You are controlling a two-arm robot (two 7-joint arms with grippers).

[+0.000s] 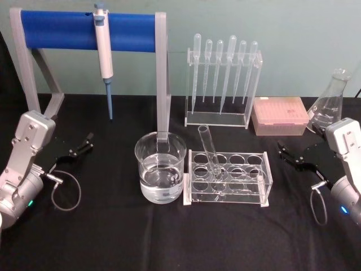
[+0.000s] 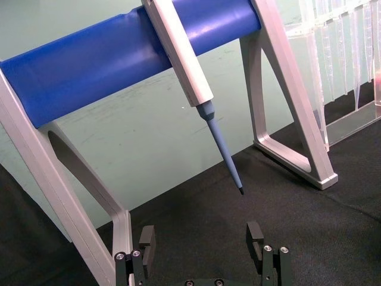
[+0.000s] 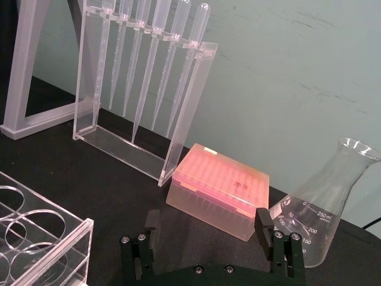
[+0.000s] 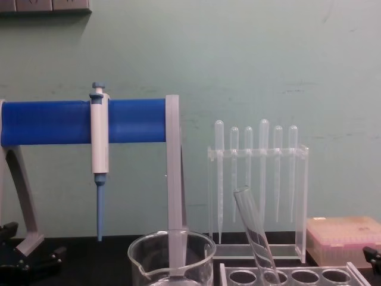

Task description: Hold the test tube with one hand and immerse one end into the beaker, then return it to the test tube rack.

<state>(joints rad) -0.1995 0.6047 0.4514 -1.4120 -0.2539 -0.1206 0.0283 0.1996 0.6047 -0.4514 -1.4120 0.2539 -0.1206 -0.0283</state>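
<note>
Test tube (image 1: 210, 148) in rack (image 1: 266, 169), both grippers off it w/ fingers apart.

Tube tilted in a hole nr rack's left end, rim leaning left twd beaker (image 1: 148, 169); same tilt in chest view (image 4: 255, 235). Beaker just left of rack, part-filled w/ clear liquid. Left gripper (image 1: 86, 142) low over black table (image 1: 113, 237), well left of beaker, fingers spread, nothing btwn them; wrist view (image 2: 201, 238) facing pipettor (image 2: 184, 59) on blue stand. Right gripper (image 1: 285, 153) just right of rack, also spread & empty; wrist view (image 3: 207, 223) facing pink tip box (image 3: 217, 190), flask (image 3: 324, 220) & pipettes (image 3: 149, 59). Neither touching tube or beaker.
</note>
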